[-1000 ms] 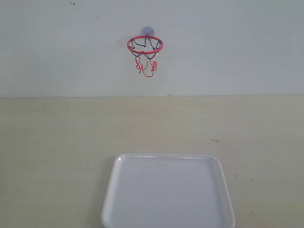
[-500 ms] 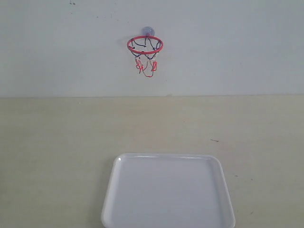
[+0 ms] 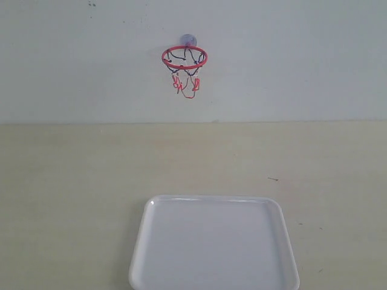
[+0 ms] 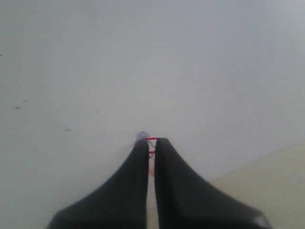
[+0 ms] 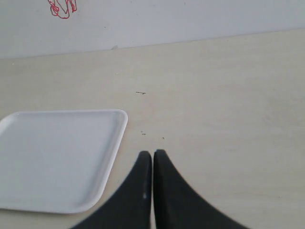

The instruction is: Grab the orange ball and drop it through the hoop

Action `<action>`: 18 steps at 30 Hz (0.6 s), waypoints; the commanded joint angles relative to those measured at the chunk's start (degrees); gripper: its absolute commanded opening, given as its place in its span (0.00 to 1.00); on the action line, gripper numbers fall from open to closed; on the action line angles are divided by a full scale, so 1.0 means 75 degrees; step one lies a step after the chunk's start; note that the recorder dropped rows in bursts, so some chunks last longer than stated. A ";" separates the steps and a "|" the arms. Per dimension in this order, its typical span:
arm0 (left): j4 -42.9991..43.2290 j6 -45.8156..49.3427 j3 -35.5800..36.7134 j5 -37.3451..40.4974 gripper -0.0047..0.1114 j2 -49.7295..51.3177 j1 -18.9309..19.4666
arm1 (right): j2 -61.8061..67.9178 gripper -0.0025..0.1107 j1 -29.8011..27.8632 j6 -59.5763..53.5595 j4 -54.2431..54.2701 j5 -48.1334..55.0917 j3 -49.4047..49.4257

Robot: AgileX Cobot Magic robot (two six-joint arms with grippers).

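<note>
The hoop, with its thin red rim, dangling net and clear suction cup, hangs on the pale wall above the table. No orange ball shows in any view. My left gripper is shut with nothing in it and points at the wall; a sliver of the hoop shows past its tips. My right gripper is shut and empty, low over the table beside the white tray. The lower net of the hoop shows far off in the right wrist view. Neither gripper appears in the exterior view.
The white tray lies empty at the table's near edge, below the hoop. The beige table runs back to the wall, with a small dark mark on its right.
</note>
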 commanded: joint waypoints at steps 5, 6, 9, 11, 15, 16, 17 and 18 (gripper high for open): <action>0.0492 0.0030 0.0526 -0.2403 0.08 0.0470 -0.0015 | -0.0034 0.02 0.0018 -0.0025 -0.0064 -0.0070 -0.0010; 0.0492 0.0030 0.0610 -0.2421 0.08 0.0534 -0.0015 | -0.0034 0.02 0.0018 -0.0025 -0.0064 -0.0070 -0.0010; 0.0832 -0.0373 0.0944 -0.2460 0.08 0.0681 0.0002 | -0.0034 0.02 0.0018 -0.0025 -0.0064 -0.0070 -0.0010; 0.1680 -0.1343 0.1242 -0.2673 0.08 0.0681 0.0071 | -0.0034 0.02 0.0018 -0.0025 -0.0064 -0.0070 -0.0010; 0.4293 -0.5008 0.1750 -0.2894 0.08 0.0450 0.0463 | -0.0034 0.02 0.0018 -0.0025 -0.0064 -0.0070 -0.0010; 0.4936 -0.5920 0.1895 -0.2894 0.08 0.0378 0.0539 | -0.0034 0.02 0.0018 -0.0025 -0.0064 -0.0070 -0.0010; 0.5391 -0.6601 0.2012 -0.2894 0.08 0.0294 0.0604 | -0.0034 0.02 0.0018 -0.0025 -0.0064 -0.0070 -0.0010; 0.5928 -0.7398 0.2145 -0.2894 0.08 0.0207 0.0670 | -0.0034 0.02 0.0018 -0.0025 -0.0064 -0.0070 -0.0010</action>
